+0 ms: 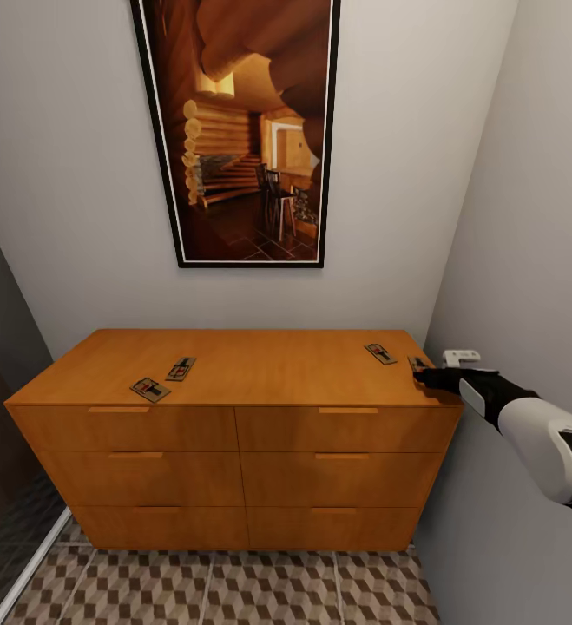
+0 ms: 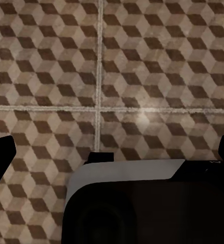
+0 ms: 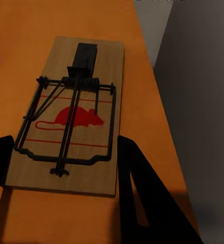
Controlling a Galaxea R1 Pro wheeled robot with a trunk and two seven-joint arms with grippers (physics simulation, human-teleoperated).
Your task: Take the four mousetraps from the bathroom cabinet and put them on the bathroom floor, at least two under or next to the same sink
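The cabinet (image 1: 233, 425), a low orange-brown chest of drawers, stands against a grey wall under a framed picture (image 1: 242, 130) of a log interior. Four mousetraps lie on its flat top: two near the left front, one (image 1: 150, 389) close to the edge and another (image 1: 180, 368) just behind it, and two at the far right, one (image 1: 380, 353) clear of the arm and the last (image 1: 418, 364) at the right corner, partly covered by the black fingertips.

The right arm reaches in from the right, its pincer (image 1: 424, 375) at that corner trap. From the right wrist, the trap (image 3: 68, 112) lies flat on the wood, red mouse print and dark wire spring facing up, near the top's edge with the grey wall beside it. The pincer (image 3: 61, 168) is spread, one dark finger on each side of the board's near end, nothing yet gripped; whether a finger touches the board cannot be told.

Patterned floor (image 1: 233, 586) of brown, beige and white cubes runs in front of the cabinet. The left wrist looks straight down on the same tiles (image 2: 142, 61) and their pale grout cross, the left pincer (image 2: 112, 152) released, its two dark fingertips far apart at the frame's sides.
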